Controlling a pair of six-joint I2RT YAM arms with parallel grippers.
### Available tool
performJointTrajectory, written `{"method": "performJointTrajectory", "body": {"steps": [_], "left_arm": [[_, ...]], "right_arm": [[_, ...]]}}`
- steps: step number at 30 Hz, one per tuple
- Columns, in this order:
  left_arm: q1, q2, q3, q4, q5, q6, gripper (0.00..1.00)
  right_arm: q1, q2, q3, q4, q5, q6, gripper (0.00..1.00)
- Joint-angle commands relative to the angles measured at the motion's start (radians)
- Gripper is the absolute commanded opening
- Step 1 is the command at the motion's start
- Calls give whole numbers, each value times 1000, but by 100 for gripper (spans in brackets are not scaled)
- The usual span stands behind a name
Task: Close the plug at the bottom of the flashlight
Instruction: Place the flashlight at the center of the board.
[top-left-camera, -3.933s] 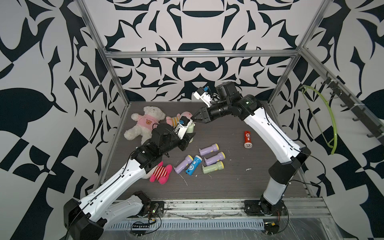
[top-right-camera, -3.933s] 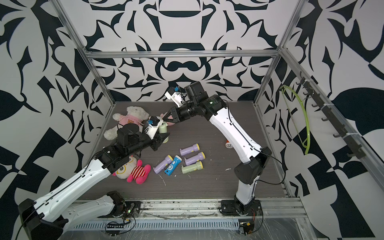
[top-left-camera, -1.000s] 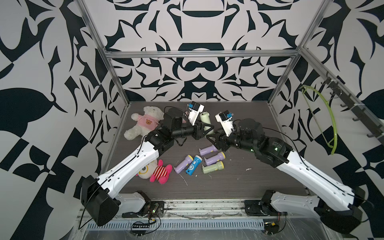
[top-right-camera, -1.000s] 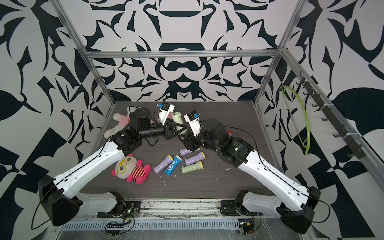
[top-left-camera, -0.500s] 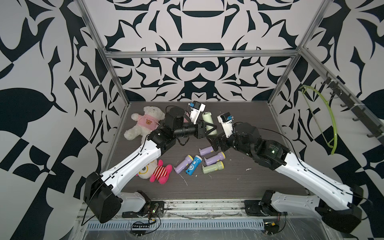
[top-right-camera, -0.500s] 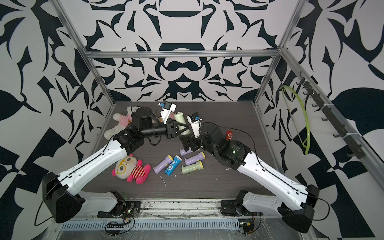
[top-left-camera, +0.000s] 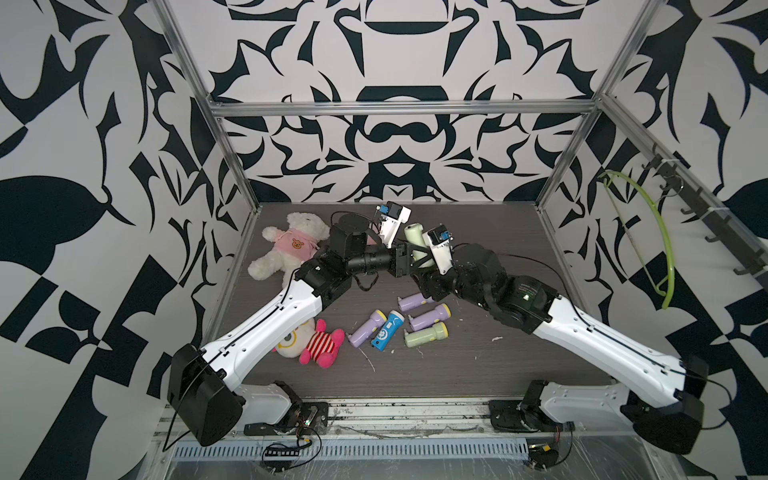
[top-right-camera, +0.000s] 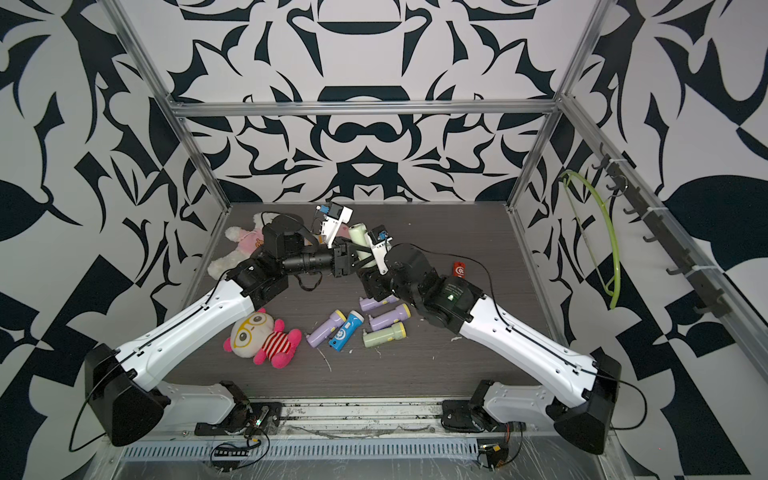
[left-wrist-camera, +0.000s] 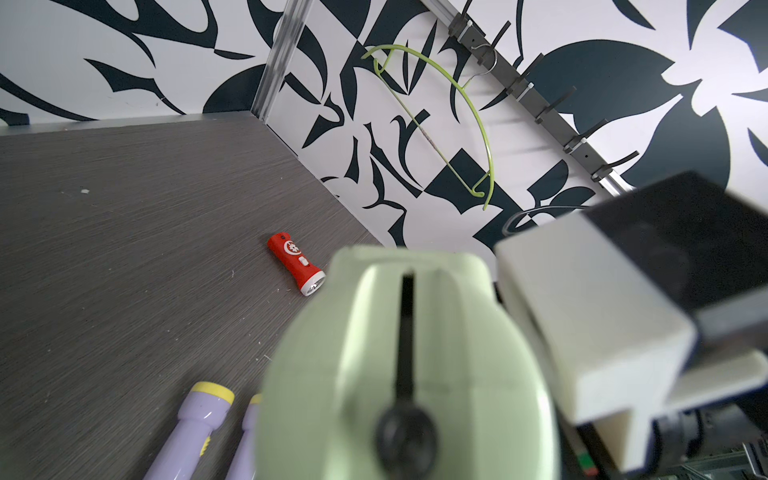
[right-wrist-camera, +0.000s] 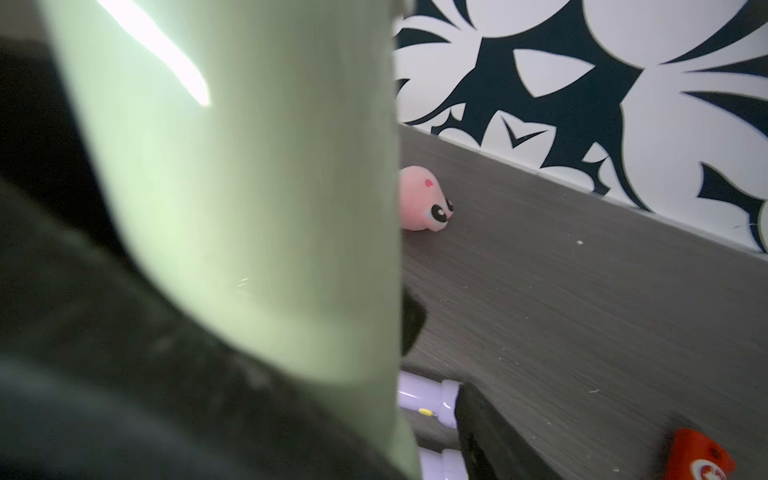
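Flashlight (top-left-camera: 413, 236) was kept pinched by left gripper (top-left-camera: 409, 259). Right gripper (top-left-camera: 419, 272) was brought in close beneath flashlight; it was spread, not yet pressed. Closing step was judged imminent.

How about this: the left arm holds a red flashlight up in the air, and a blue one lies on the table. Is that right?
Not quite. The flashlight in the left fingers is pale green, not red, as the left wrist view shows. The red one lies on the table. The blue one does lie there too.
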Motion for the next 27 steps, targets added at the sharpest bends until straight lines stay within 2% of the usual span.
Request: {"method": "performJointTrajectory", "body": {"steps": [1, 5, 7, 11, 13, 15, 16, 17, 19, 24, 27], "left_arm": [[-1, -22, 16, 40, 23, 6, 0], [-1, -16, 14, 38, 21, 9, 0], [-1, -12, 13, 38, 22, 8, 0], [-1, -4, 11, 38, 21, 4, 0], [-1, -1, 13, 38, 22, 3, 0], [-1, -1, 11, 41, 21, 3, 0], [-1, -3, 13, 41, 22, 3, 0], [-1, -2, 14, 41, 23, 3, 0], [-1, -3, 14, 38, 24, 4, 0], [1, -4, 9, 35, 24, 6, 0], [1, -2, 7, 37, 22, 3, 0]], "right_arm": [[3, -5, 49, 47, -17, -5, 59], [4, -9, 47, 41, -16, -7, 45], [4, -12, 49, 35, -13, -7, 41], [5, -13, 48, 27, -16, -12, 25], [5, -10, 51, 19, -17, -16, 22], [5, -7, 59, 6, -13, -19, 35], [5, -9, 62, -1, -9, -21, 49], [5, -10, 65, -7, -1, -23, 56], [5, -18, 72, -18, 17, -30, 63], [5, -39, 81, -27, 28, -46, 63], [5, -36, 84, -27, 16, -48, 48]]}}
